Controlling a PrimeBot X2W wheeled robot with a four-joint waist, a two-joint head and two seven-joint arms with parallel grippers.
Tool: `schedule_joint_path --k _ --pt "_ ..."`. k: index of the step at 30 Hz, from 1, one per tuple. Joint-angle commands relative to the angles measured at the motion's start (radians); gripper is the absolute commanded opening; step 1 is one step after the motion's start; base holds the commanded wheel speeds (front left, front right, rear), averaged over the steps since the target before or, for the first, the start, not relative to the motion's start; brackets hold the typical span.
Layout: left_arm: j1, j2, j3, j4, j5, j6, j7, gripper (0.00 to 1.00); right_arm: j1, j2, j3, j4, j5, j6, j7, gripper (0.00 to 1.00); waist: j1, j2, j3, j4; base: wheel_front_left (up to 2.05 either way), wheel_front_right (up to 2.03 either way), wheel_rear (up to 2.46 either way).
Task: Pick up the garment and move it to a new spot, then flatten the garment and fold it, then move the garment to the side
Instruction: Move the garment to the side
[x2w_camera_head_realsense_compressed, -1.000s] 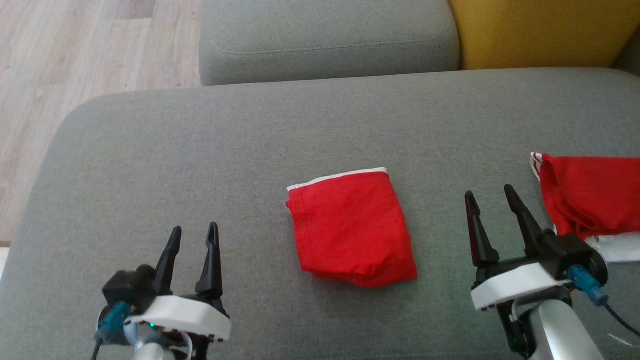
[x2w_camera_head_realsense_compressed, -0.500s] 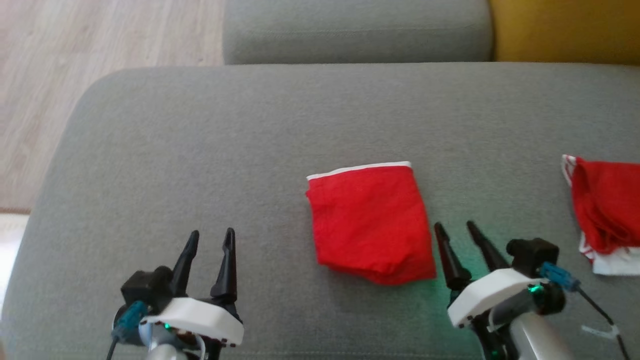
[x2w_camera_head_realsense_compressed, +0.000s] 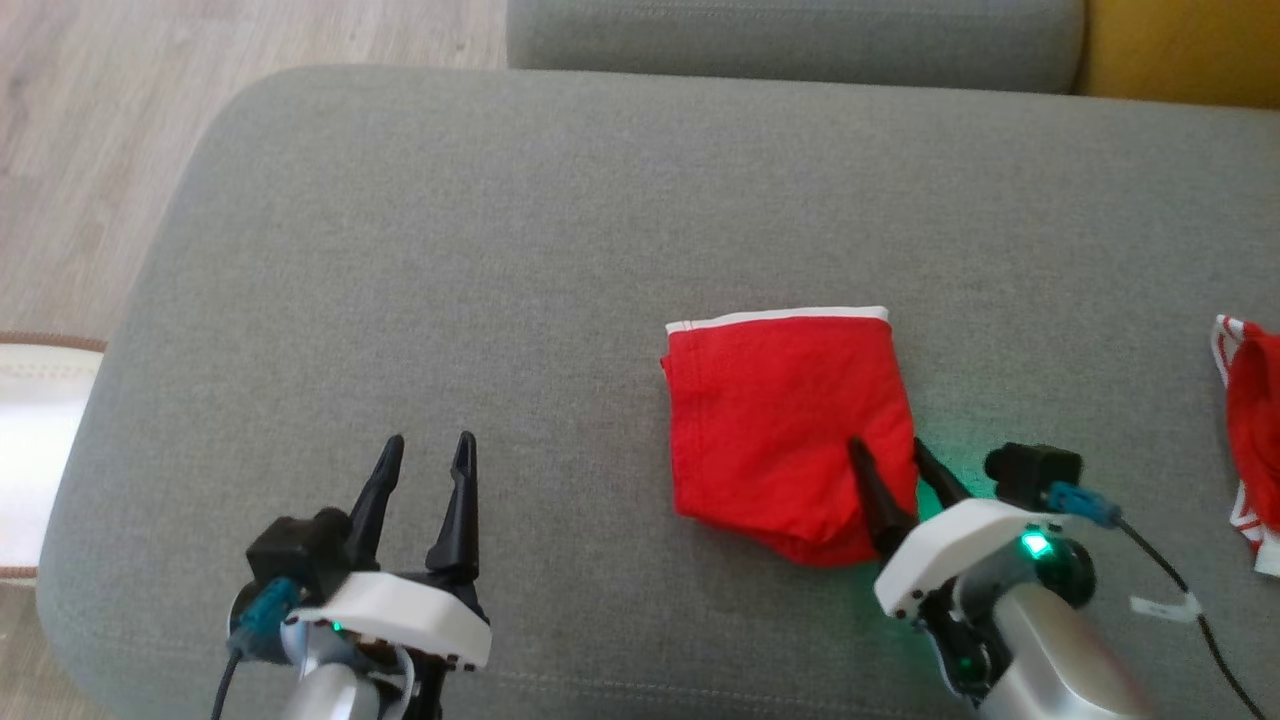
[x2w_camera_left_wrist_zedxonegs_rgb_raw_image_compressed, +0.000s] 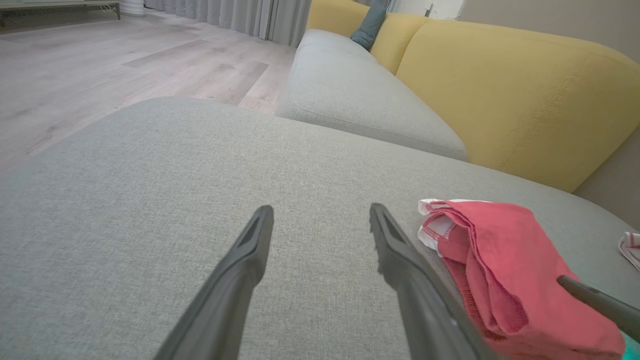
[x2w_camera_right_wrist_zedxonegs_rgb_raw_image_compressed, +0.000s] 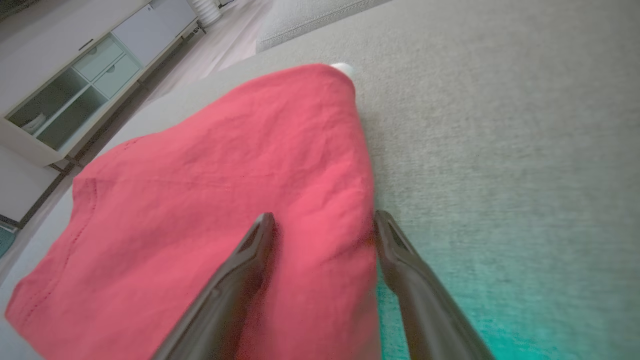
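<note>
Red garment (x2w_camera_head_realsense_compressed: 785, 430), folded square with a white band along its far side, sits mid-cushion (x2w_camera_head_realsense_compressed: 500, 250) toward the front edge. Right gripper (x2w_camera_head_realsense_compressed: 885, 447) gapes wide astride its right side, not gripping it; left gripper (x2w_camera_head_realsense_compressed: 430, 440) is wide open too, empty.

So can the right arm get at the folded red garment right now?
Probably yes: the right gripper is open at the near right corner of the red garment, one finger over the cloth, one beside it, the garment's edge between.
</note>
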Motion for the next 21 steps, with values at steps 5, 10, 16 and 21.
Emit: schedule_joint_path --k 5,10,16,21 --pt "-0.068 0.001 0.026 -0.031 0.015 -0.002 -0.012 1.0 -0.082 0.003 0.107 0.047 0.075 -0.001 0.003 1.0 0.0 0.0 0.03 0.001 0.0 0.0 0.0" --pt "-0.082 0.001 0.027 -0.027 0.018 -0.002 -0.012 1.0 -0.114 0.003 0.147 0.099 0.055 -0.001 -0.009 0.0 0.0 0.0 0.036 -0.007 0.0 0.0 0.0" --pt "-0.085 0.001 0.029 -0.027 0.016 -0.005 -0.012 1.0 -0.174 -0.029 0.148 0.162 -0.082 -0.001 -0.11 0.0 0.0 0.0 0.022 -0.047 0.0 0.0 0.0" --pt "-0.09 0.001 0.0 -0.028 0.014 -0.015 -0.012 1.0 -0.226 -0.117 0.174 0.15 -0.247 -0.001 -0.152 0.0 0.0 0.0 0.013 -0.106 0.0 0.0 0.0"
